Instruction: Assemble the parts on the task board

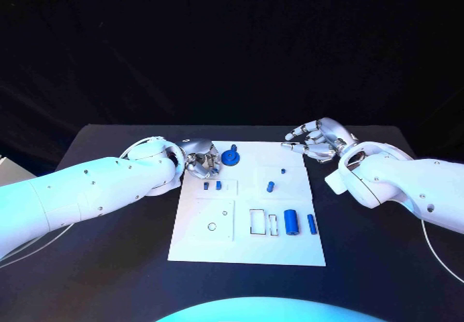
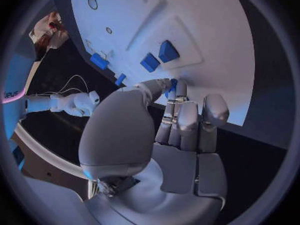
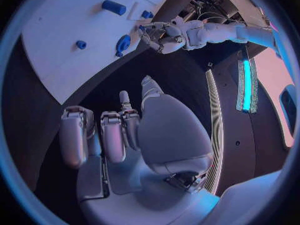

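Task board [image 1: 247, 251]: white rectangular plate, mid-table, small blue parts [image 1: 291, 221] on it. Left hand [image 1: 200, 159] fingers around small thin blue part [image 1: 231, 157] at board's far-left corner. Right hand [image 1: 317, 141] fingers spread, off board's far-right corner.

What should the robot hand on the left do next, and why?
Probably lift the small thin blue piece a little. The left robot hand sits at the far left edge of the white board, with its fingers around that piece. The right robot hand holds nothing, off the board.
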Robot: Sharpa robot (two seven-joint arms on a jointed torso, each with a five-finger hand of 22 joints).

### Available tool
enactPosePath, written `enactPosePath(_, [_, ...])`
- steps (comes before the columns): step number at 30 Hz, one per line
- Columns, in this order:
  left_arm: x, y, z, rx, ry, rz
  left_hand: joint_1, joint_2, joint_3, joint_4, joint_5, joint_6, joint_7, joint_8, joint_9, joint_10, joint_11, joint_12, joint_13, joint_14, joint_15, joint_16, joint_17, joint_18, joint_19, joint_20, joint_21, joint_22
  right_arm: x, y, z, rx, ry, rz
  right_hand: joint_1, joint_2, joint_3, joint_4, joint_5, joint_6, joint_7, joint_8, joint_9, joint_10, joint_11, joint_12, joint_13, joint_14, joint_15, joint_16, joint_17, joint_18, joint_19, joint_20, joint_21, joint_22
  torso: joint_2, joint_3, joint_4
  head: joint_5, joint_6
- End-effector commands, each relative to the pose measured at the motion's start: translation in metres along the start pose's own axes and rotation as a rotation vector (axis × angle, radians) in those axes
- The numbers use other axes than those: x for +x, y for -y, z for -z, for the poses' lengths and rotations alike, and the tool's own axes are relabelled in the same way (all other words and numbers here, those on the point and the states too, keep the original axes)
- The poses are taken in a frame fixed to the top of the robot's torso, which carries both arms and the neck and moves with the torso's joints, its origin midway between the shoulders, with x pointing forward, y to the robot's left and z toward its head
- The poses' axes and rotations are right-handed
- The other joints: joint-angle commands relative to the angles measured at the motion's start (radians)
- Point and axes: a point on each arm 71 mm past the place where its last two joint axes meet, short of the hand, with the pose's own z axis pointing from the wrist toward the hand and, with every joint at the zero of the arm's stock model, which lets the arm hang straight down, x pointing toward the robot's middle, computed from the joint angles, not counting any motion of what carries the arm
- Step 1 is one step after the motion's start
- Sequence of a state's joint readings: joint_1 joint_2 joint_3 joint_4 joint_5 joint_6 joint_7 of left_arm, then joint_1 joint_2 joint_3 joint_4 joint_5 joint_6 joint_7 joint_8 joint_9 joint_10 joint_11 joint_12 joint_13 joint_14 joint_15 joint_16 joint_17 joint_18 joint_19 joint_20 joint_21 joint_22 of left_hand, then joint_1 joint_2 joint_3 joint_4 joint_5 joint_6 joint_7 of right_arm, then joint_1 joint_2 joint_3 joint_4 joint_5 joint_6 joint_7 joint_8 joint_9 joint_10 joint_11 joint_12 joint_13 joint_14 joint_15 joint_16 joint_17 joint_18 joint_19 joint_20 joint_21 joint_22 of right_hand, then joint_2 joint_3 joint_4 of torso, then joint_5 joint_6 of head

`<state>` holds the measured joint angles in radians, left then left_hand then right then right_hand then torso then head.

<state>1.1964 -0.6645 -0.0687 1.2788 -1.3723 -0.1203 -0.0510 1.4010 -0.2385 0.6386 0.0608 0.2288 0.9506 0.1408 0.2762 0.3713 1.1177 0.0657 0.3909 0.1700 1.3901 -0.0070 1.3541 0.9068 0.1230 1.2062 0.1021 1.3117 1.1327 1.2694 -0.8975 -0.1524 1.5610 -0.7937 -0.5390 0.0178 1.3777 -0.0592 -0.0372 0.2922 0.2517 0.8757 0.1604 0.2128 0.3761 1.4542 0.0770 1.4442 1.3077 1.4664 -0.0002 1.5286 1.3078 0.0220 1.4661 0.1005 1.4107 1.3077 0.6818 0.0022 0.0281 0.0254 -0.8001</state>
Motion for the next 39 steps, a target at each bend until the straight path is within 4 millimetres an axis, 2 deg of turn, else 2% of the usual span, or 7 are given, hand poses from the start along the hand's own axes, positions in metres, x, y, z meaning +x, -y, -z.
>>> enactPosePath(1, [0.0015,0.0013,-0.0002,0.003,0.009,0.008,-0.013,-0.002,-0.002,0.000,0.002,-0.018,0.001,-0.012,-0.003,0.012,0.000,-0.008,0.002,-0.003,0.004,-0.002,-0.004,-0.013,-0.005,0.000,-0.006,0.001,0.0009,-0.0006,0.0002,-0.010,-0.006,0.003,-0.001,0.009,-0.005,-0.003,0.007,-0.003,-0.002,0.003,-0.002,-0.004,-0.002,-0.005,0.138,0.076,0.001,-0.004,0.145,0.019,0.025,0.004,-0.006,0.153,0.001,0.0008,-0.0003,0.001,0.000])
enactPosePath(6, [0.0010,0.0008,0.0001,0.001,0.015,0.010,-0.016,-0.005,-0.002,0.002,0.002,-0.026,0.002,-0.019,-0.005,0.016,-0.001,-0.011,0.004,-0.003,0.003,-0.002,-0.005,-0.013,-0.005,-0.001,-0.007,0.000,0.0004,-0.0005,0.0003,-0.010,0.000,0.003,-0.001,0.009,-0.005,-0.003,0.007,-0.003,-0.002,0.003,-0.002,-0.004,-0.002,-0.005,0.138,0.076,0.001,-0.004,0.145,0.019,0.025,0.004,-0.006,0.153,0.001,0.0008,-0.0017,0.001,0.000])
enactPosePath(11, [0.0003,0.0000,0.0005,-0.002,0.024,0.012,-0.019,-0.010,-0.001,0.004,0.002,-0.040,0.003,-0.032,-0.009,0.021,-0.002,-0.017,0.007,-0.003,0.002,-0.003,-0.008,-0.013,-0.004,-0.001,-0.007,0.001,-0.0004,0.0000,0.0003,-0.009,0.006,0.004,-0.002,0.008,-0.005,-0.003,0.006,-0.004,-0.002,0.002,-0.002,-0.006,-0.002,-0.007,0.136,0.076,0.001,-0.005,0.145,0.019,0.024,0.004,-0.007,0.153,0.000,0.0004,0.0000,0.000,0.000])
enactPosePath(22, [-0.0001,-0.0010,0.0014,-0.006,0.027,0.014,-0.022,-0.013,-0.001,0.005,0.001,-0.047,0.004,-0.039,-0.011,0.026,-0.003,-0.020,0.010,-0.003,0.002,-0.003,-0.009,-0.014,-0.001,-0.002,-0.006,0.003,-0.0010,0.0002,0.0002,-0.009,0.012,0.004,-0.002,0.007,-0.006,-0.003,0.006,-0.008,-0.001,0.000,-0.003,-0.009,-0.001,-0.010,0.133,0.076,0.001,-0.005,0.143,0.020,0.022,0.004,-0.010,0.150,0.000,-0.0001,-0.0007,0.001,0.000])
enactPosePath(29, [0.0005,-0.0015,0.0028,-0.005,0.017,0.016,-0.038,-0.027,-0.013,0.014,0.002,-0.053,0.003,-0.048,-0.012,0.032,-0.005,-0.027,0.015,0.000,0.000,-0.001,-0.005,-0.014,0.001,-0.003,-0.006,0.004,-0.0010,0.0002,0.0002,-0.009,0.013,0.004,-0.002,0.007,-0.006,-0.003,0.006,-0.008,-0.001,0.000,-0.003,-0.009,-0.001,-0.010,0.133,0.076,0.001,-0.005,0.143,0.020,0.022,0.004,-0.010,0.150,0.000,-0.0003,-0.0003,0.001,0.000])
enactPosePath(39, [0.0000,-0.0036,0.0053,-0.009,0.020,0.023,-0.048,-0.033,-0.022,0.023,0.003,-0.064,0.002,-0.057,-0.015,0.036,-0.006,-0.034,0.019,0.002,0.000,0.001,-0.002,-0.015,0.002,-0.003,-0.008,0.004,-0.0012,0.0006,0.0003,-0.008,0.013,0.005,-0.002,0.007,-0.006,-0.003,0.006,-0.008,-0.001,0.000,-0.003,-0.009,-0.001,-0.010,0.133,0.076,0.001,-0.005,0.143,0.020,0.022,0.004,-0.010,0.150,0.000,-0.0001,0.0003,0.001,-0.001])
